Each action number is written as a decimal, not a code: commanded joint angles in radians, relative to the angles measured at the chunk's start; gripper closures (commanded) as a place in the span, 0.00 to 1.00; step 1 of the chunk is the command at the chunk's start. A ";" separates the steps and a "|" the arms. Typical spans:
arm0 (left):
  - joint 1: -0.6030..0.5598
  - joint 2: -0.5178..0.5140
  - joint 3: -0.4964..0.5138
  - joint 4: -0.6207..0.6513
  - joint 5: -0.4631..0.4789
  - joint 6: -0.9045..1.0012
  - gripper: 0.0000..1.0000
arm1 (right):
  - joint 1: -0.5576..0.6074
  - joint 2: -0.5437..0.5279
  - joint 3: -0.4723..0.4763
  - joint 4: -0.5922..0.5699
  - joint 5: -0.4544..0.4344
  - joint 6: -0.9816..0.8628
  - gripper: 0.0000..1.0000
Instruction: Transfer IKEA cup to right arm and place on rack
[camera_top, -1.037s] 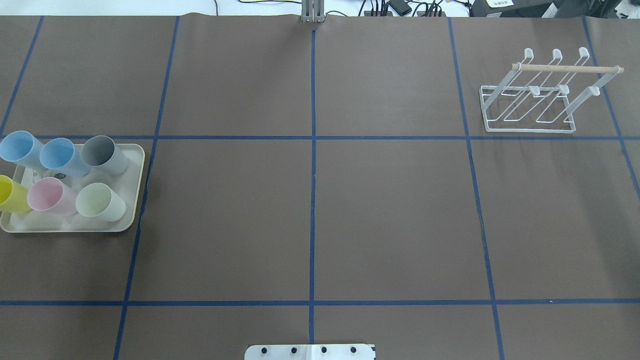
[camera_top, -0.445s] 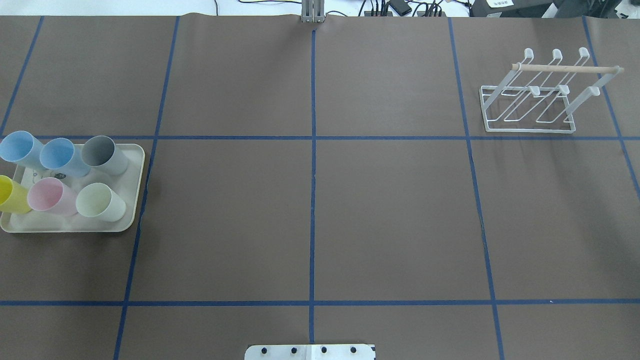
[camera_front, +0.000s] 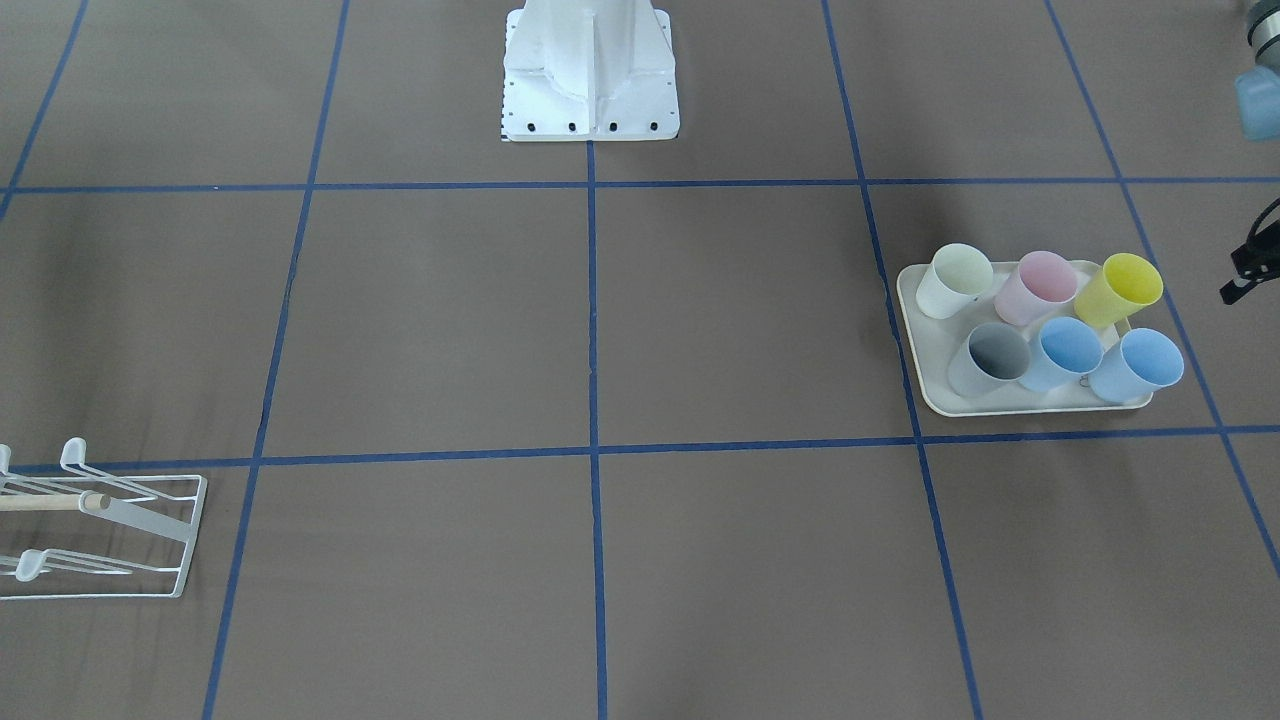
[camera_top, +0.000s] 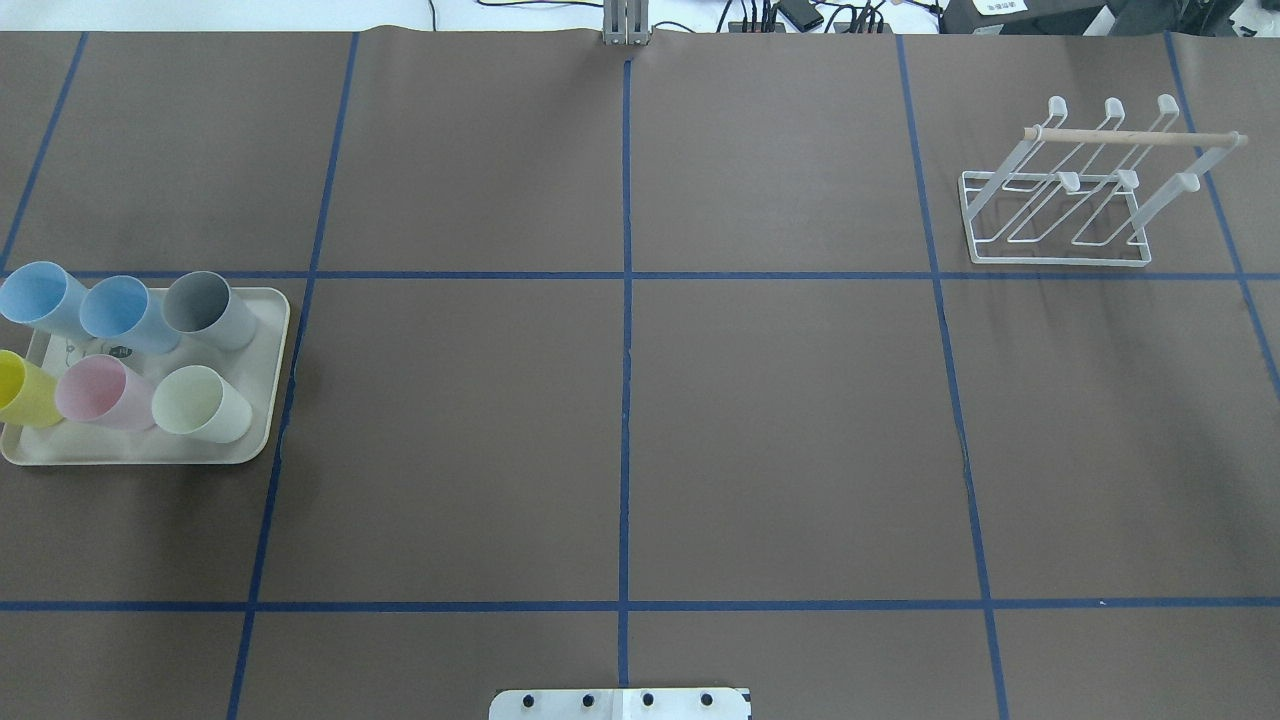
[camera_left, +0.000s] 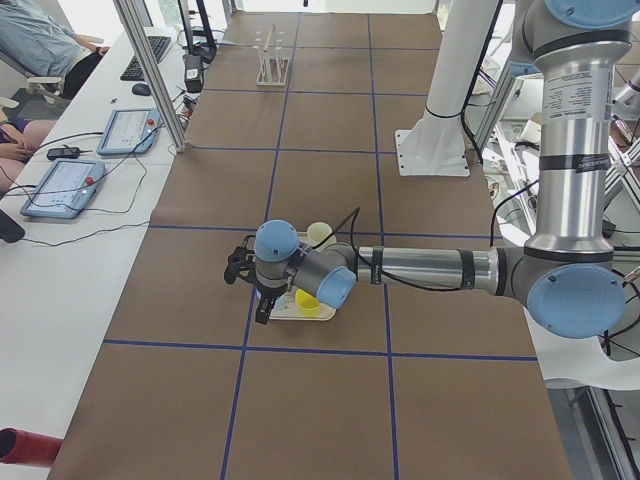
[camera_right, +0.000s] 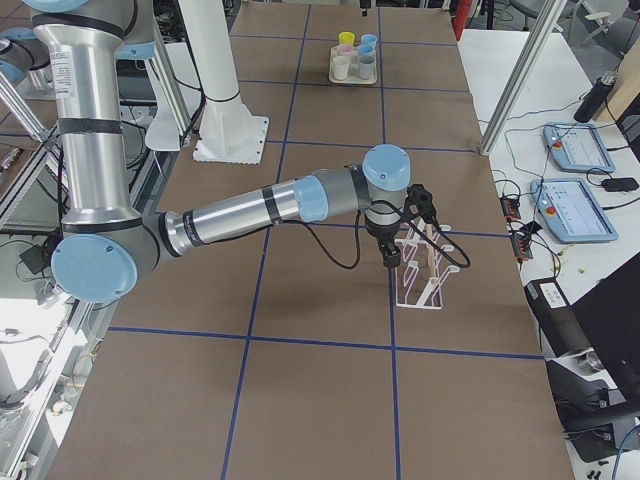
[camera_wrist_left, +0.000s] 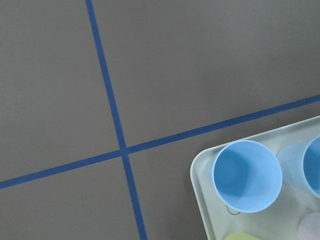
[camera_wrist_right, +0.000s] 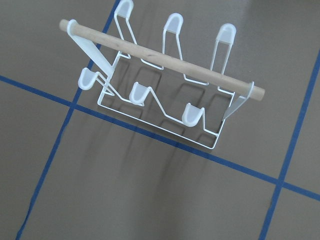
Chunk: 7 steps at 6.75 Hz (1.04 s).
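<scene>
Several IKEA cups stand on a cream tray (camera_top: 255, 452) at the table's left: two blue ones (camera_top: 40, 295), a grey one (camera_top: 205, 305), a yellow one (camera_top: 18, 390), a pink one (camera_top: 95, 392) and a pale one (camera_top: 195, 402). The white wire rack (camera_top: 1060, 190) with its wooden rod stands empty at the far right. In the exterior left view my left gripper (camera_left: 262, 308) hangs over the tray's outer end; I cannot tell its state. The left wrist view shows a blue cup (camera_wrist_left: 246, 175) below. In the exterior right view my right gripper (camera_right: 391, 262) hangs beside the rack (camera_right: 420, 272); I cannot tell its state.
Blue tape lines divide the brown table cover into squares. The robot's white base plate (camera_top: 620, 703) sits at the near edge. In the side views, operator tablets (camera_left: 75, 185) and an aluminium post (camera_left: 150, 70) stand along the far side of the table.
</scene>
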<state>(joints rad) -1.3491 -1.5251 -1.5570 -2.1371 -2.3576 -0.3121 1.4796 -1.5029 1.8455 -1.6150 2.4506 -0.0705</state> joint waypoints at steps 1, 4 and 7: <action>0.048 -0.015 0.122 -0.215 0.000 -0.172 0.00 | -0.016 0.035 -0.003 -0.005 0.001 0.053 0.00; 0.081 -0.065 0.173 -0.222 0.000 -0.190 0.08 | -0.044 0.047 0.000 0.004 -0.002 0.166 0.00; 0.096 -0.089 0.209 -0.222 0.000 -0.182 0.25 | -0.045 0.049 0.001 0.010 -0.004 0.190 0.00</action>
<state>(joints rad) -1.2623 -1.6073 -1.3591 -2.3584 -2.3578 -0.4950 1.4356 -1.4554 1.8460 -1.6093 2.4472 0.1026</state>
